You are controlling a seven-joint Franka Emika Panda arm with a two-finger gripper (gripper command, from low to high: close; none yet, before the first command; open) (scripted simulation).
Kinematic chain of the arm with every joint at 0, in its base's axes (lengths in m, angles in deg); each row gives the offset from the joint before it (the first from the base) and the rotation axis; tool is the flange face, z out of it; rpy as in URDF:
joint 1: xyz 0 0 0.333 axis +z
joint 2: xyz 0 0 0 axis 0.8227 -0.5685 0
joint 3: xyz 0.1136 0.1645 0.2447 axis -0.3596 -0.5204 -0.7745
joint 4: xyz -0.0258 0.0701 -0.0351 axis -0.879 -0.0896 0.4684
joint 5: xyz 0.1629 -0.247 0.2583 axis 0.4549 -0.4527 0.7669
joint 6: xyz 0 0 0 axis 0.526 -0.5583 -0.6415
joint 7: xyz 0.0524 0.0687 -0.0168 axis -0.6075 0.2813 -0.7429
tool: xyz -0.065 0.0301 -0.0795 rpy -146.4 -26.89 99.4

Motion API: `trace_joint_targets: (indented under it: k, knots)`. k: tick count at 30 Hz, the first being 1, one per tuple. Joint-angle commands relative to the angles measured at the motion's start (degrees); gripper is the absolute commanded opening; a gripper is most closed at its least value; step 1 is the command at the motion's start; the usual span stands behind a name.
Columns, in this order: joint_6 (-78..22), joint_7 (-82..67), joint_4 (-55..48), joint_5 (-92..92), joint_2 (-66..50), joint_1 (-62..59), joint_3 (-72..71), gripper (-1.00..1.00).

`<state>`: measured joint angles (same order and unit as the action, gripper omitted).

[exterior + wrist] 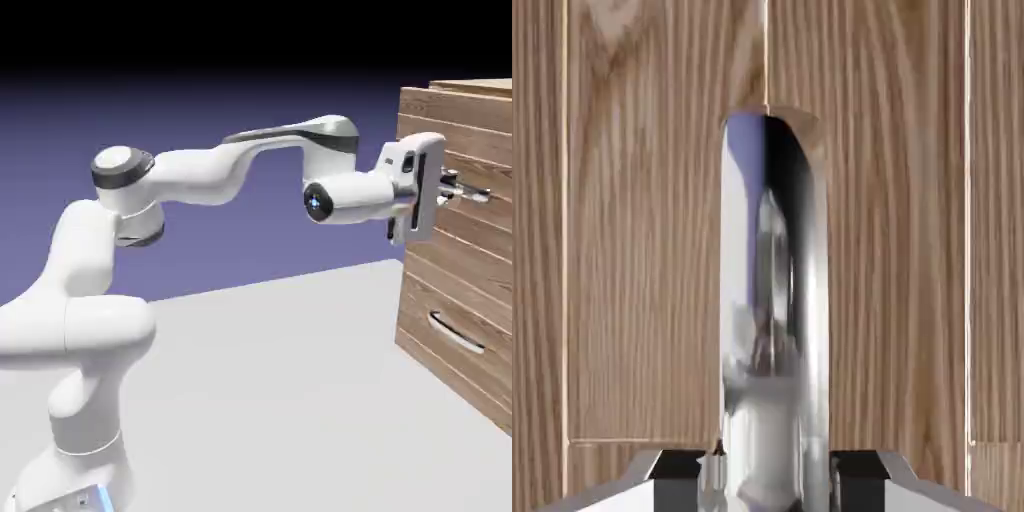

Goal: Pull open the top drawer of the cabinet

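At the right edge of the frame, the white arm reaches level to the wooden cabinet (470, 130), its gripper (462, 188) clamped tight around the silver handle (774, 330) of the top drawer (480, 215); in the hand view the mirror-bright bar fills the centre between the finger tips (680, 468), planks behind it

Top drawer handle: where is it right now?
The handle fills the middle of the hand view, between the tool's fingertips against the top drawer. In the exterior view it sits upper right, on the cabinet.
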<state>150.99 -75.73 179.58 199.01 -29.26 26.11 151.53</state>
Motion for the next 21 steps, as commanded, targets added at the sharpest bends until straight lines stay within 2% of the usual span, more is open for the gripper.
trace_joint_targets:
  k: [1, 17, 18, 21]
  knots:
    - [-0.52, -0.33, 2.08, -0.12, -0.09, 1.69, 0.92, -1.00]
    - [-4.48, 1.13, 34.72, -10.54, -8.71, 31.73, 19.31, -1.00]
    - [-4.48, 1.13, 34.72, -10.54, -8.71, 31.73, 19.31, 1.00]
    - [-3.79, 2.29, 38.36, -13.29, -11.07, 35.88, 21.96, 1.00]
